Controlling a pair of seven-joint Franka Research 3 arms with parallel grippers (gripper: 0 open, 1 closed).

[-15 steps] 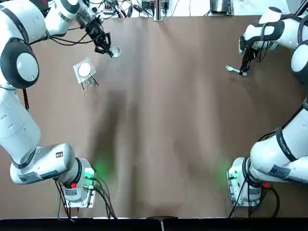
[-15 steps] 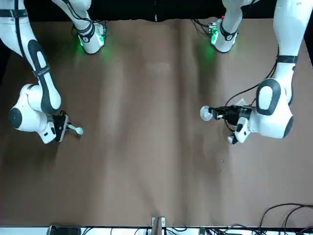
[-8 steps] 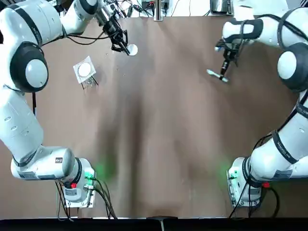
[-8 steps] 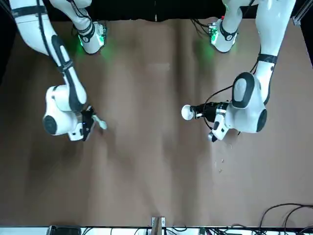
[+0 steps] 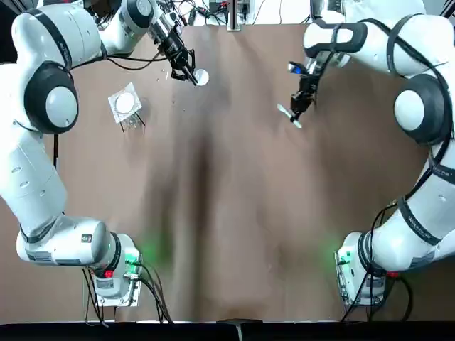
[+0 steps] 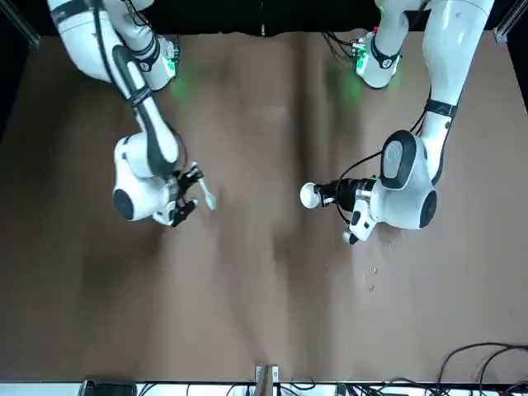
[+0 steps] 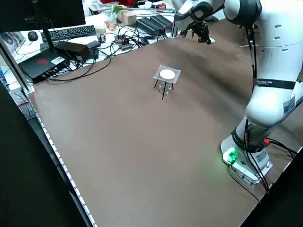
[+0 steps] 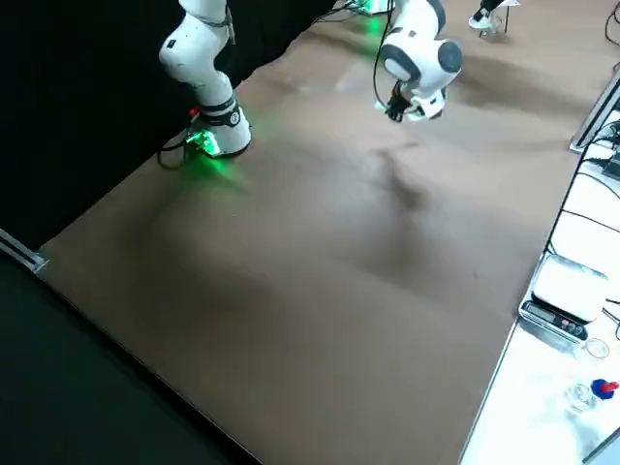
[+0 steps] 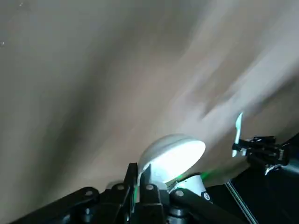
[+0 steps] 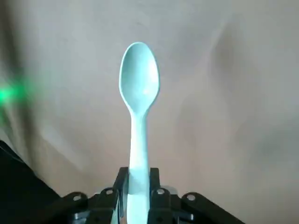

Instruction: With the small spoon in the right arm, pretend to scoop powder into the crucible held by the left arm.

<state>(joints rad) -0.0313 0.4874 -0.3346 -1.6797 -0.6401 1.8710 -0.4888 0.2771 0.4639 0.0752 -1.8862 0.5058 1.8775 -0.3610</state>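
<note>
- Right fingers [image 10: 122, 183], right wrist view: closed on the spoon [image 10: 139, 88] handle's end. Light, stiff, probably slick, so hold it there.
- Left wrist view: left fingers [image 9: 131, 179] pinch the crucible [image 9: 174, 153] rim; likely brittle.
- Top view shows you both aloft, well apart over the table [image 5: 234, 213].

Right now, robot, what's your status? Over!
Left gripper shut on crucible. Right gripper shut on small spoon, well apart from crucible. Stand sits aside, not between them.
</note>
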